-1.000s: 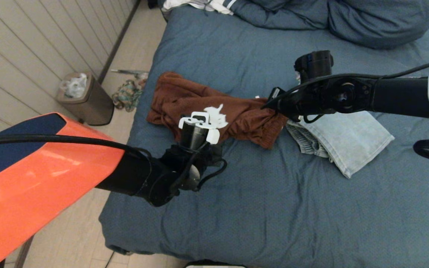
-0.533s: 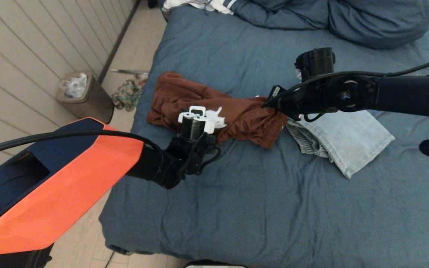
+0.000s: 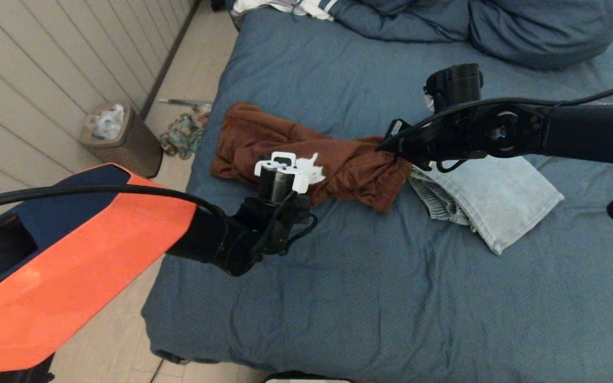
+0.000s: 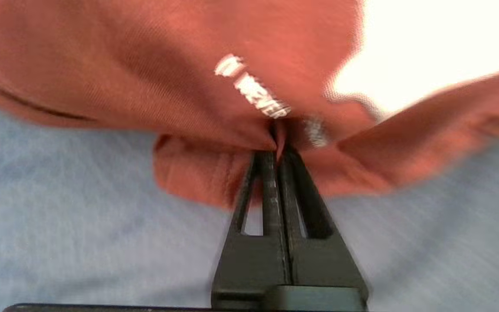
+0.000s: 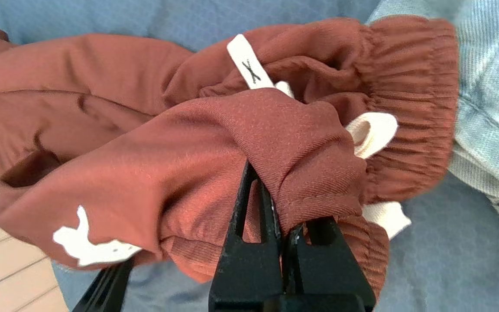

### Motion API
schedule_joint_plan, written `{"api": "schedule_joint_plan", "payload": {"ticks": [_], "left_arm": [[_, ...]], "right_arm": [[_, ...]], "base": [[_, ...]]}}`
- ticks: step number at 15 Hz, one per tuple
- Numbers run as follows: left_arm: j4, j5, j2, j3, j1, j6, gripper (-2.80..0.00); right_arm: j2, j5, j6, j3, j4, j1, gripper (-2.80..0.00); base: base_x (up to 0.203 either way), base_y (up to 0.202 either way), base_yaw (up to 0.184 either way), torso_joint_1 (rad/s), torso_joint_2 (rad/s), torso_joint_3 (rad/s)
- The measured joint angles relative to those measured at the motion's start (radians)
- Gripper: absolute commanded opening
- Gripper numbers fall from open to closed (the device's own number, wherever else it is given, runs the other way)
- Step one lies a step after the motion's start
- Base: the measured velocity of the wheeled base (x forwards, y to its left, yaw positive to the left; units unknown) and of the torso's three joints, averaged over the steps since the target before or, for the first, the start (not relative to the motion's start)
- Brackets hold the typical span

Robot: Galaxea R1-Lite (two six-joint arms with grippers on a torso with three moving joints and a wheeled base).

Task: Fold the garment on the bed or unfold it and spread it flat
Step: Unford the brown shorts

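1. Head view — the rust shorts (image 3: 306,159) lie bunched on the bed (image 3: 391,298), toward its left edge, their waistband end touching a pale denim piece (image 3: 498,197). The left tool (image 3: 285,173) is at the shorts' near hem beside the white logo; the right tool (image 3: 391,143) is at the waistband end.

2. Left wrist view — the left tool (image 4: 277,143) is closed, its black fingers (image 4: 267,182) pressed together with a thin fold of the shorts (image 4: 145,78) pinched at the tips. The cloth rises a little off the sheet there.

3. Right wrist view — the right tool (image 5: 284,195) is also clamped shut on a thick roll of the shorts (image 5: 189,143) near the elastic waistband, with a white drawstring (image 5: 371,132) beside it.

4. Step in hand, as I judge it: both grips are made — the spreading itself is not yet done.

5. The next move likely calls for lifting both ends together and drawing them apart, evenly, so the bunch opens without slipping from the thin left pinch.
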Motion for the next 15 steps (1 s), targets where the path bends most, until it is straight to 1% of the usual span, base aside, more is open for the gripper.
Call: {"api": "schedule_joint_plan", "payload": {"ticks": [2, 6, 9, 12, 15], "left_arm": [[-0.001, -0.004, -0.047, 0.06, -0.015, -0.001, -2.8], [-0.005, -0.004, -0.118, 0.129, -0.027, -0.002, -2.8], [0.005, -0.013, -0.22, 0.213, -0.028, -0.003, -2.8], [0.072, -0.077, -0.369, 0.326, -0.016, -0.005, -2.8], [0.219, -0.185, -0.546, 0.434, 0.006, -0.013, -2.8]], "right_arm": [[-0.015, 0.0, 0.001, 0.024, 0.0, 0.001, -2.8], [-0.047, 0.0, 0.002, 0.064, 0.0, 0.003, -2.8], [-0.091, -0.001, -0.004, 0.132, 0.008, 0.005, -2.8], [-0.162, 0.005, -0.023, 0.21, 0.104, 0.019, -2.8], [-0.26, 0.012, -0.053, 0.301, 0.232, 0.089, -2.8]], "base": [[0.0, 0.0, 0.0, 0.0, 0.0, 0.0], [0.0, 0.0, 0.0, 0.0, 0.0, 0.0], [0.0, 0.0, 0.0, 0.0, 0.0, 0.0], [0.0, 0.0, 0.0, 0.0, 0.0, 0.0], [0.0, 0.0, 0.0, 0.0, 0.0, 0.0]]}}
